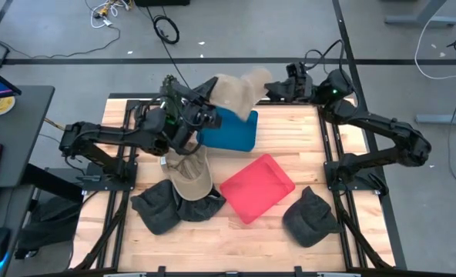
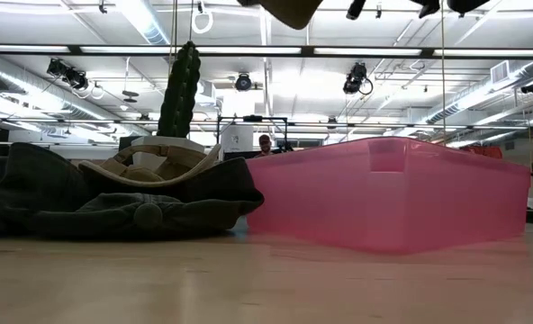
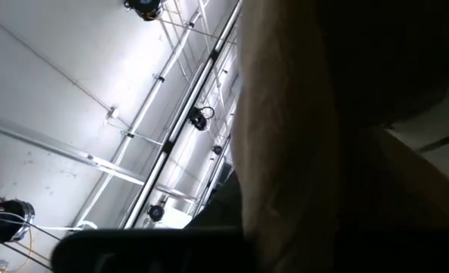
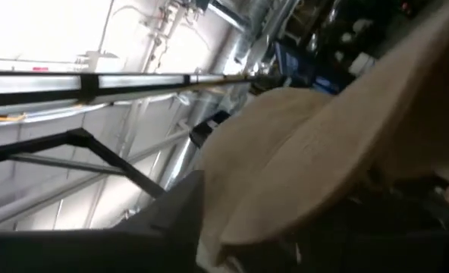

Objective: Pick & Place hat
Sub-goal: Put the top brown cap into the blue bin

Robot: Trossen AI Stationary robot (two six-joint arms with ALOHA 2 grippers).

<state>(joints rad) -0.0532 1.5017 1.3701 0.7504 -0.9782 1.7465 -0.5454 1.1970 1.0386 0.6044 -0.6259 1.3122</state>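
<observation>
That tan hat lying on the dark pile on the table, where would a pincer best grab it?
Probably by the brim edge of the tan hat, coming straight down from above: it lies topmost on the dark hats, and the brim is thin enough to pinch.

A tan fabric hat fills the middle of the frame from top to bottom, very close to the lens, with deep shadow to its right. In the left half, a white ceiling with long metal beams and hanging dark lamps runs diagonally. A dark blurred bar crosses the bottom left.
</observation>
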